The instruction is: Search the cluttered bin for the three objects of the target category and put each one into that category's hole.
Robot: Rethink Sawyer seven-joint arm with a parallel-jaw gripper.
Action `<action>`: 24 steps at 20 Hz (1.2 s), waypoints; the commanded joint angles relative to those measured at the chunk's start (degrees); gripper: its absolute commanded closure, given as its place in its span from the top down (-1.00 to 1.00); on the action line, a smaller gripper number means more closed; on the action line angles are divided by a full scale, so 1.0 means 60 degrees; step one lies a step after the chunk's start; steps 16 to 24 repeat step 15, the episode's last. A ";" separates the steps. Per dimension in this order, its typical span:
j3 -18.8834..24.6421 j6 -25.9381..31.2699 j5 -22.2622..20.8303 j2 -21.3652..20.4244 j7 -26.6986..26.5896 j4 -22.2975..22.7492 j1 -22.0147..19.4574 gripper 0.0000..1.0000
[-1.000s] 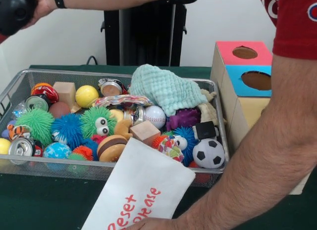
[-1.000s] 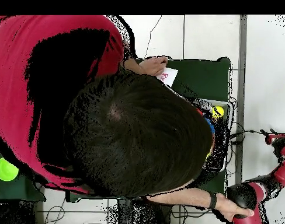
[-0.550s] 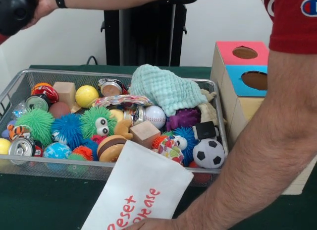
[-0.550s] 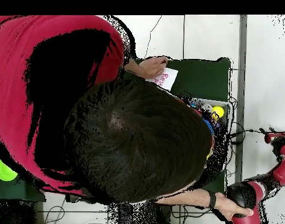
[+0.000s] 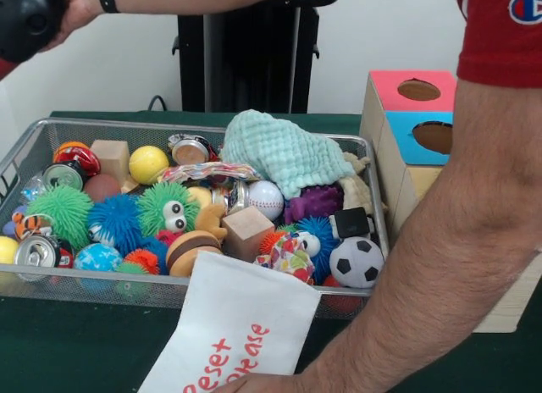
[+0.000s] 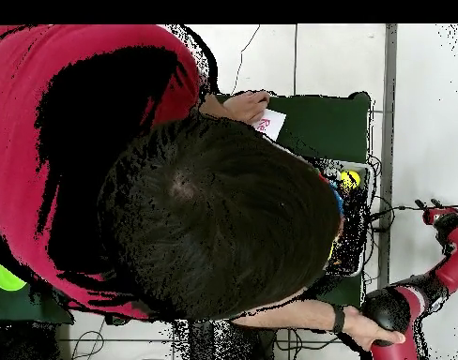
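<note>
A wire mesh bin [image 5: 203, 285] holds a jumble of toys. Among them are a soccer ball [image 5: 356, 262], a baseball [image 5: 265, 198], a yellow ball [image 5: 148, 163], drink cans [image 5: 36, 251], wooden blocks [image 5: 248, 226], fuzzy spiky balls [image 5: 114, 221] and a teal cloth [image 5: 284, 152]. To the right stands a box with a pink-faced hole [image 5: 418, 90] and a blue-faced hole [image 5: 434, 136]. In the overhead view the red arm is swung off to the right of the table, and its gripper end [image 6: 432, 215] is small and unclear. A person's hand [image 6: 359, 328] grips the arm's black joint [image 5: 25, 19].
A person leans over the table; the head [image 6: 214, 220] hides most of the bin from above. A bare forearm [image 5: 440, 274] crosses the front right. The other hand holds a white "reset please" card [image 5: 241, 325] against the bin's front wall.
The white card has slid slightly down and left. The person's forearm has shifted a little left, covering more of the box. The toys have not moved.
</note>
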 commanded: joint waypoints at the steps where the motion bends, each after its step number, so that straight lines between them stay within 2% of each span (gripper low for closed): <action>1: 0.1601 -0.0175 -0.0366 -0.0744 -0.1455 -0.1937 -0.0799 1.00; 8: 0.1593 -0.0739 -0.1178 -0.0718 -0.0833 -0.1794 -0.0819 1.00; 11: 0.1593 -0.0819 -0.1068 -0.0686 -0.0744 -0.1801 -0.0809 1.00; 15: 0.1588 -0.0817 -0.1704 -0.0757 -0.0103 -0.1721 -0.0827 1.00; 24: 0.1588 -0.0817 -0.1704 -0.0757 -0.0103 -0.1721 -0.0827 1.00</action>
